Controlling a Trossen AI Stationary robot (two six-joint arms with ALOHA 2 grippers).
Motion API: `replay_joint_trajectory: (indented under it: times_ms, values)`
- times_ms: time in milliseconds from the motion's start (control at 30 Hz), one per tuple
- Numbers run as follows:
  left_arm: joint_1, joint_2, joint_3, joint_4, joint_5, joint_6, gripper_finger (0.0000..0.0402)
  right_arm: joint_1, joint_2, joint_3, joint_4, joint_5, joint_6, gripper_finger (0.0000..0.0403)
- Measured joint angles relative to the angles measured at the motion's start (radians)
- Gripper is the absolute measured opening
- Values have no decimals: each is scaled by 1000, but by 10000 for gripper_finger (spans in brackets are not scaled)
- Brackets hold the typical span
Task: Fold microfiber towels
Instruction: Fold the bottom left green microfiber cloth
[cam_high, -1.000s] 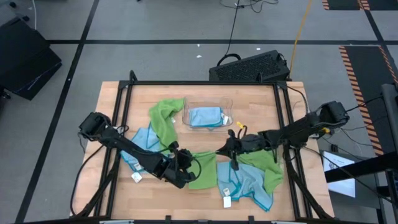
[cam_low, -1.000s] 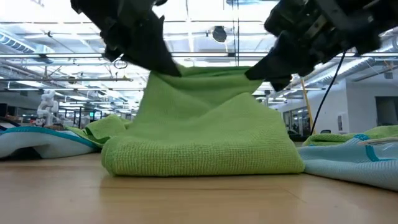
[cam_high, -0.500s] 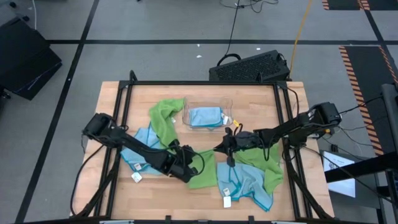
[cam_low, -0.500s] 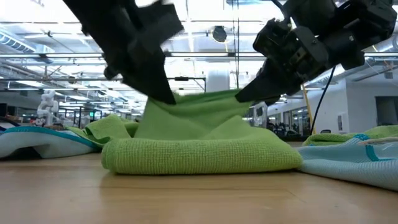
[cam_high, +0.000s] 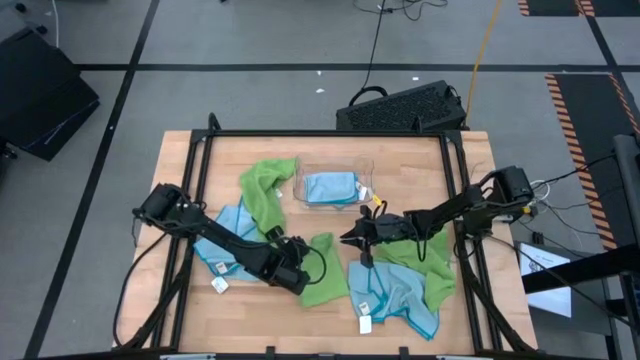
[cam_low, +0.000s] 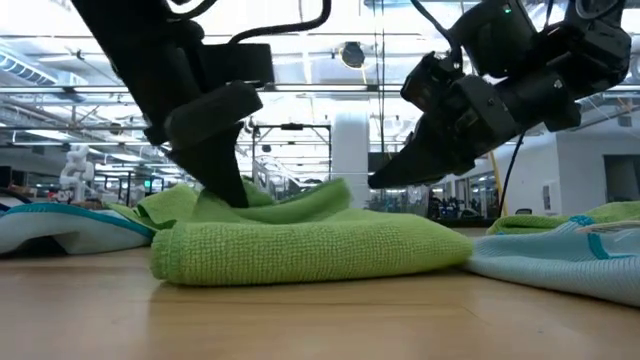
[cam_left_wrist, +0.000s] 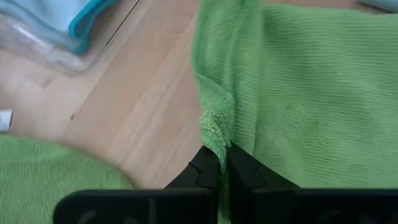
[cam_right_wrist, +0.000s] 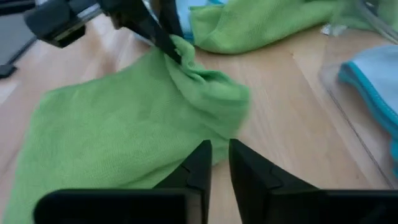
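A lime green microfiber towel (cam_high: 325, 280) (cam_low: 310, 245) lies folded over on the wooden table near its front middle. My left gripper (cam_left_wrist: 219, 155) (cam_high: 308, 255) comes down on its left far corner and is shut on it. My right gripper (cam_right_wrist: 219, 152) (cam_high: 347, 238) hovers just off the towel's right far corner (cam_right_wrist: 236, 99), slightly open, with bare wood showing between its fingers. In the low view its tip (cam_low: 378, 182) hangs above the cloth without touching it. My left gripper pinches a bunched bit of the green towel's edge (cam_left_wrist: 214, 132) between its two fingers, slanting down from the table's left. One layer or several, I cannot tell. The pinched bit stands up as a small ridge (cam_right_wrist: 180, 56); most of the rest of the towel lies on the table.
A clear tray (cam_high: 365, 170) at the far middle holds a folded light blue towel (cam_high: 330, 187). Another green towel (cam_high: 265, 190) lies left of it, and a blue one (cam_high: 235, 225) lies under my left arm. A green and blue heap (cam_high: 410, 280) lies at the front right.
Both grippers have sunk toward the table, the right one also moving toward the table's left. The towel's raised upper layer has come down toward the lower one. My right gripper has let go of its corner, which is still raised and bunched; my left still holds.
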Motion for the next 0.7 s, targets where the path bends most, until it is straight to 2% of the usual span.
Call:
replay_joint_trajectory:
  times_ms: [233, 367, 500, 700]
  values:
    - [10, 18, 2, 16, -61, -3, 112, 1, -27, 1, 1, 3, 15, 98]
    - [14, 3, 5, -1, -48, -5, 157, 25, -34, 2, -2, -25, 16, 110]
    - [-2, -74, 23, -53, -48, -25, 173, 65, -34, 2, 0, -52, 27, 111]
    - [-43, -164, 16, -101, -131, -74, 168, 119, -32, 2, 94, -51, 42, 103]
